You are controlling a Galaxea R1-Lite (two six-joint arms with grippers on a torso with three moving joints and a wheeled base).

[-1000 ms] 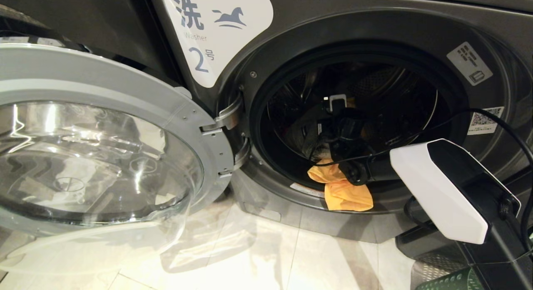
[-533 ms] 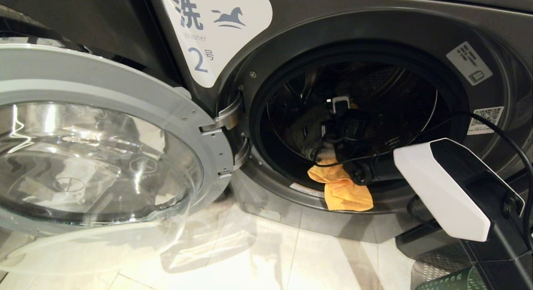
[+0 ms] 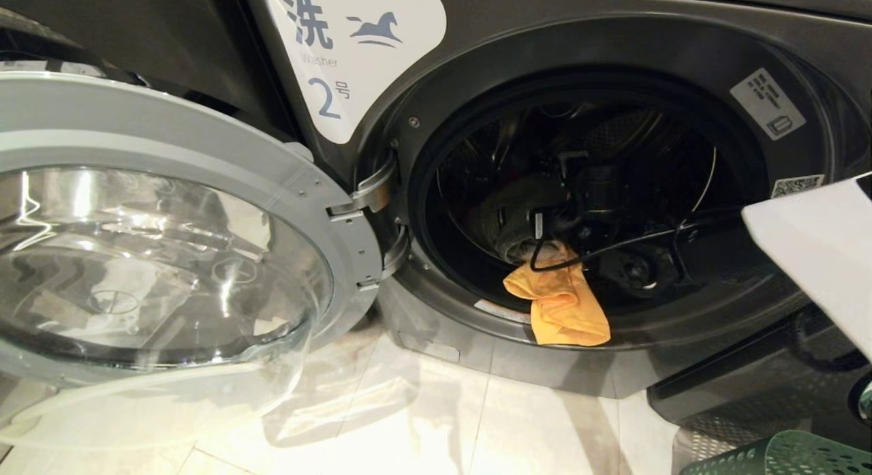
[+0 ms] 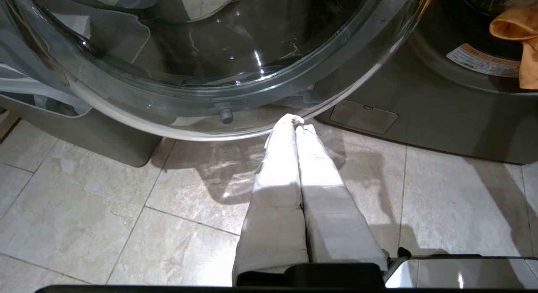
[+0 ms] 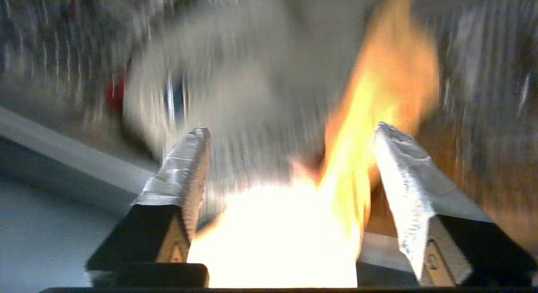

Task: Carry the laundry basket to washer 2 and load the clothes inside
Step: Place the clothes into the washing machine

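Washer 2 (image 3: 340,52) stands with its round glass door (image 3: 157,223) swung wide to the left. My right arm (image 3: 817,257) reaches into the drum. My right gripper (image 5: 292,131) is open there, with nothing gripped, close above the clothes. A grey-green garment (image 3: 518,219) lies inside the drum, straight ahead of the jaws (image 5: 260,74). A yellow-orange garment (image 3: 562,304) hangs out over the drum's lip and shows beside one finger (image 5: 378,87). A bit of red cloth (image 5: 114,93) lies deeper in. The green laundry basket (image 3: 783,454) shows its rim at the lower right. My left gripper (image 4: 296,120) is shut and empty, low over the floor under the door.
The open door takes up the whole left side in front of the machine. A black cable (image 3: 613,247) runs along my right arm into the drum. Pale floor tiles (image 3: 443,420) lie before the washer. A small service flap (image 4: 363,116) sits in the machine's base.
My right gripper has gone from shut to open inside the drum. The right arm has swung up and to the right, its white shell now at the frame's edge. The yellow-orange garment has stayed put.
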